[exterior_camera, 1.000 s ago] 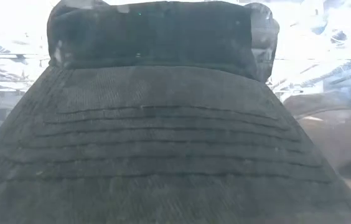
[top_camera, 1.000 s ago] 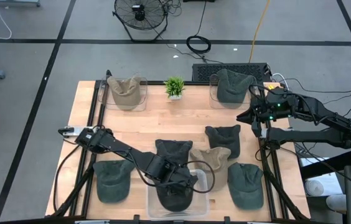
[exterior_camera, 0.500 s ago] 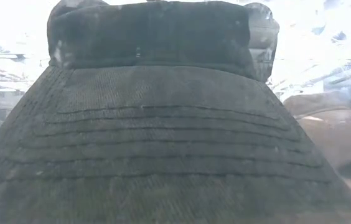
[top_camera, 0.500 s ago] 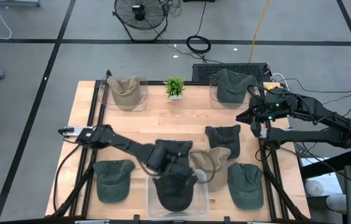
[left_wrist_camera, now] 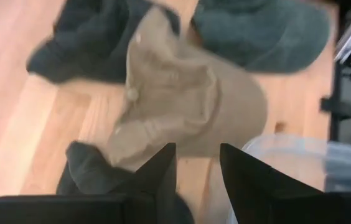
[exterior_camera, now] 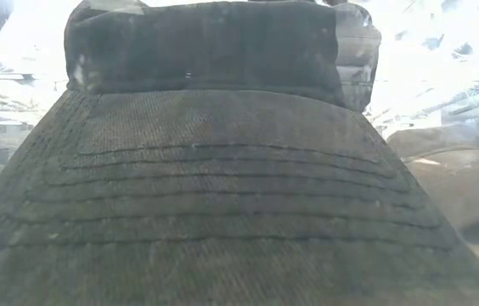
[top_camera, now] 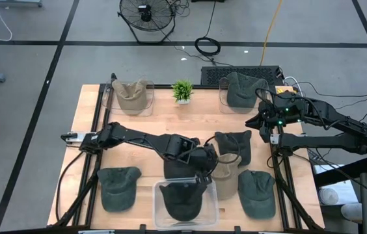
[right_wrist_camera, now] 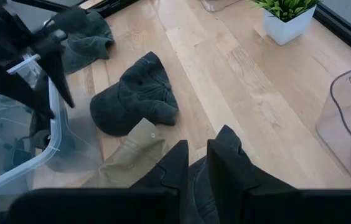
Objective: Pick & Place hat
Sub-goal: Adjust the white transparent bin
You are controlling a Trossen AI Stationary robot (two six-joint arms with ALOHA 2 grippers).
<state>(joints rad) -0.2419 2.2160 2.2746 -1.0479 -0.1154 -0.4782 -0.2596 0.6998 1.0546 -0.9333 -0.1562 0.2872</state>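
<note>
High view showed the left gripper (top_camera: 208,160), jaws slightly parted and empty, over the tan hat (left_wrist_camera: 182,102) beside the clear bin (top_camera: 211,209); if it descended, it would risk snagging the neighbouring dark hat (top_camera: 233,144), while the right gripper (top_camera: 259,121) waited, jaws nearly closed and empty.

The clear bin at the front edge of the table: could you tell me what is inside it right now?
One dark green hat lies inside the clear bin, brim toward the front edge. Whether anything sits beneath it cannot be seen.
</note>
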